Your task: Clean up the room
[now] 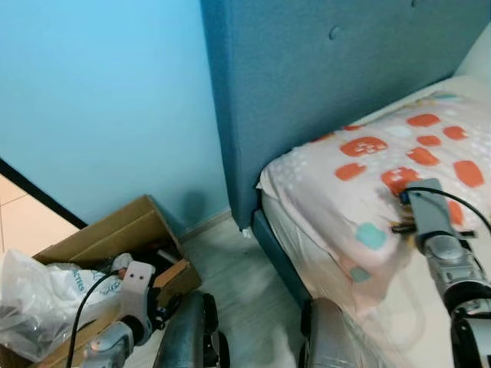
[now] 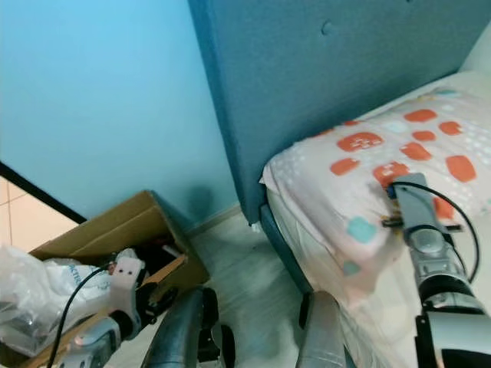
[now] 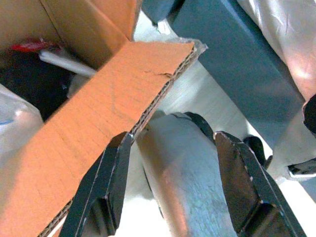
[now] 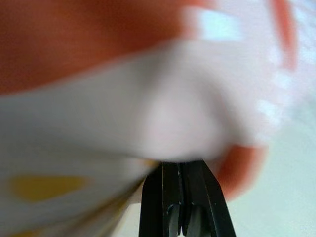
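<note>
Head views: a bed with a blue padded headboard occupied the right half of the frame. On it lay a pillow in a pale cover printed with orange and teal patches, right of centre. The right hand was at the pillow's near edge at centre right, its arm rising from the lower right corner. In the right wrist view its two black fingers were pressed together with cover fabric blurred directly ahead of the tips; whether any cloth was pinched between them could not be told.

At lower left, an open cardboard box stood on the pale floor against the light blue wall, holding a crumpled plastic bag and dark items. The left hand hung low beside the box, fingers spread wide and holding nothing, one finger close to a box flap.
</note>
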Robot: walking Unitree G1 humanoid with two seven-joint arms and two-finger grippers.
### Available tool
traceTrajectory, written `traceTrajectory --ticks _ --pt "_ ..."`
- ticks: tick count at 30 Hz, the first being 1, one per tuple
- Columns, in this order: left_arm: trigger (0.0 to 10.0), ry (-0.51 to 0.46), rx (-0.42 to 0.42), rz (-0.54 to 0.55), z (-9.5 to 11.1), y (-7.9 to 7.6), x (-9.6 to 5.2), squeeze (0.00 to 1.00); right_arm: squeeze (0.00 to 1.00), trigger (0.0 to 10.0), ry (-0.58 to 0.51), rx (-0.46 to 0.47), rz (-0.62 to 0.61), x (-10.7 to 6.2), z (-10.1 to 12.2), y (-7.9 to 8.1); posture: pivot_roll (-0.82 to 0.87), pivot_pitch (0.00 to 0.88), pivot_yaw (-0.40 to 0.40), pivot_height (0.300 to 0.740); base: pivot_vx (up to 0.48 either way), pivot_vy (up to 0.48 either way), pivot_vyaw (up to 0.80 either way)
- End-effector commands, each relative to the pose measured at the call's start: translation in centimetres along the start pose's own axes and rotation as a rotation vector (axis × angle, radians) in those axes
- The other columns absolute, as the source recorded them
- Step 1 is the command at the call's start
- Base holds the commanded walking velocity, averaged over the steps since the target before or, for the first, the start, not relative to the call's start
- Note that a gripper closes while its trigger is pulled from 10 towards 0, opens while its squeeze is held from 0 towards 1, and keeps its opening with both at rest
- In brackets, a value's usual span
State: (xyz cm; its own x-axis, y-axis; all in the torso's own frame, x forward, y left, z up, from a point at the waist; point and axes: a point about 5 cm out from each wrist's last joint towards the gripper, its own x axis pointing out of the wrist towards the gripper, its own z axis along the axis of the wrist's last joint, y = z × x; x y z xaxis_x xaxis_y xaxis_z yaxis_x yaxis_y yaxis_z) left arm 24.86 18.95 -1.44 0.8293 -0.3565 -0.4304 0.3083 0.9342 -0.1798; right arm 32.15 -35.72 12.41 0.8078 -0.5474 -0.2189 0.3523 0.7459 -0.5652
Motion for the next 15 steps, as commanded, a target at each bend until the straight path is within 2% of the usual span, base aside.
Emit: traceTrajectory --ticks 1,4,8,9,11,13,14,15 --pt "10.0 0.060 -0.017 0.004 -1.5 -0.3 -0.3 0.00 0.00 10.0 0.035 -0.025 -0.031 -0.1 -0.8 -0.4 0.09 0.286 0.040 0.599 0.000 0.000 0.00" --pt "10.0 0.060 -0.030 -0.022 -1.3 -1.3 0.7 0.00 0.00 10.0 0.089 0.027 -0.117 0.1 -1.0 -2.3 0.08 0.235 0.028 0.599 0.000 0.000 0.00" --pt "10.0 0.064 -0.039 -0.042 -1.0 -2.0 1.4 0.00 0.00 10.0 0.093 0.040 -0.155 0.3 -0.1 -3.3 0.07 0.189 0.021 0.599 0.000 0.000 0.00" --pt "10.0 0.064 -0.039 -0.042 -1.0 -2.0 1.4 0.00 0.00 10.0 0.093 0.040 -0.155 0.3 -0.1 -3.3 0.07 0.189 0.021 0.599 0.000 0.000 0.00" --pt "10.0 0.071 -0.043 -0.050 -0.8 -2.3 1.9 0.00 0.00 10.0 0.043 0.128 -0.152 0.4 1.2 -3.2 0.06 0.165 0.018 0.599 0.000 0.000 0.00" --pt "10.0 0.074 -0.044 -0.052 -0.7 -2.4 2.0 0.00 0.00 10.0 0.030 0.152 -0.150 0.4 1.5 -3.1 0.06 0.165 0.018 0.599 0.000 0.000 0.00" --pt "10.0 0.077 -0.044 -0.058 -0.6 -2.5 2.2 0.00 0.00 10.0 0.018 0.198 -0.134 0.4 1.9 -2.7 0.06 0.145 0.016 0.599 0.000 0.000 0.00" --pt "10.0 0.083 -0.038 -0.062 -0.4 -2.7 2.5 0.00 0.00 10.0 -0.006 0.295 -0.074 0.4 2.4 -1.3 0.05 0.111 0.015 0.599 0.000 0.000 0.00"
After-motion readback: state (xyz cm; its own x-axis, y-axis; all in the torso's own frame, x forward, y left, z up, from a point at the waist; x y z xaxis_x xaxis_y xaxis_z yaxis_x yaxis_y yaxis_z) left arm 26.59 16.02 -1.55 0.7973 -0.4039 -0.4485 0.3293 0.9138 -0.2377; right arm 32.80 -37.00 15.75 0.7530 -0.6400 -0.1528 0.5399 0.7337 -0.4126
